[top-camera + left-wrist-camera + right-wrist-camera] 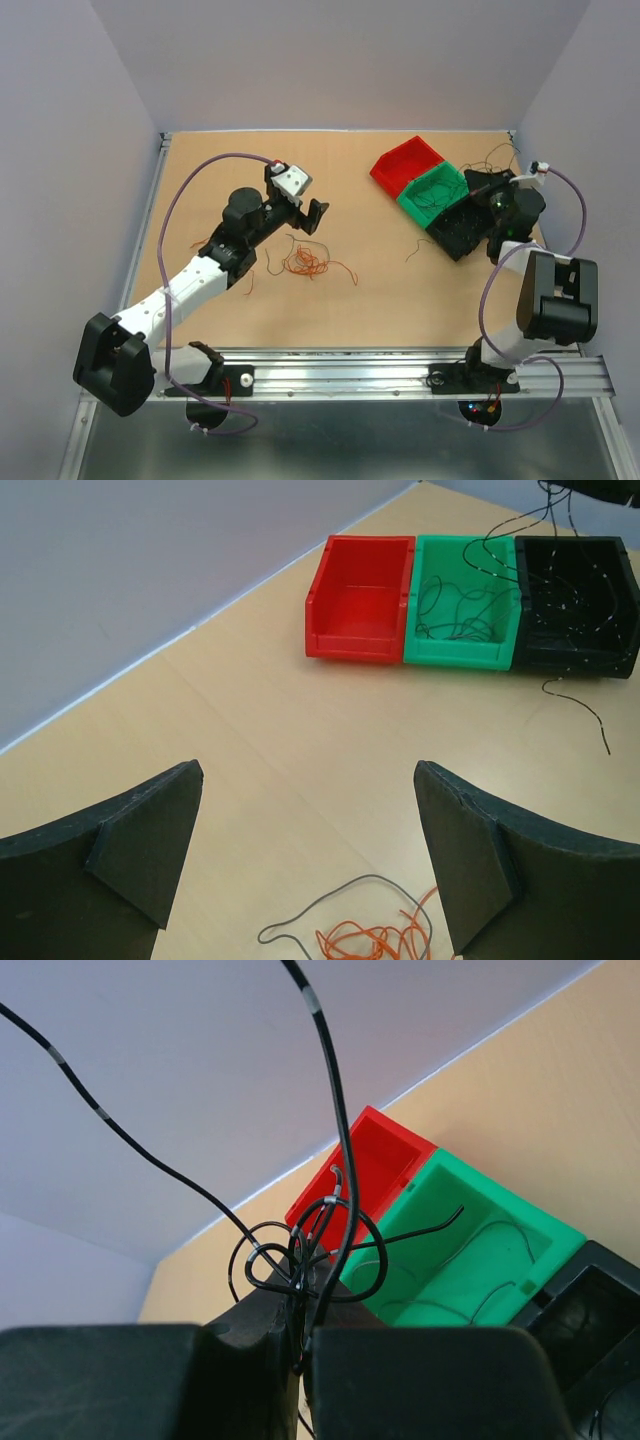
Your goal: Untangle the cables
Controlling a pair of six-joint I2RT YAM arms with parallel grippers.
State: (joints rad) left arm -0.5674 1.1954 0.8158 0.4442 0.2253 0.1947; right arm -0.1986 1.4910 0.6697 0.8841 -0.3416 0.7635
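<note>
Right tool grips black cables; green bin holds more.

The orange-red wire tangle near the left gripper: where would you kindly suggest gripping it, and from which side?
Probably the dense middle of the orange-red tangle, from straight above with the open left gripper. It lies flat on the table, loops bunched at the centre with loose ends trailing outwards, so a top-down pinch there should catch several strands.
</note>
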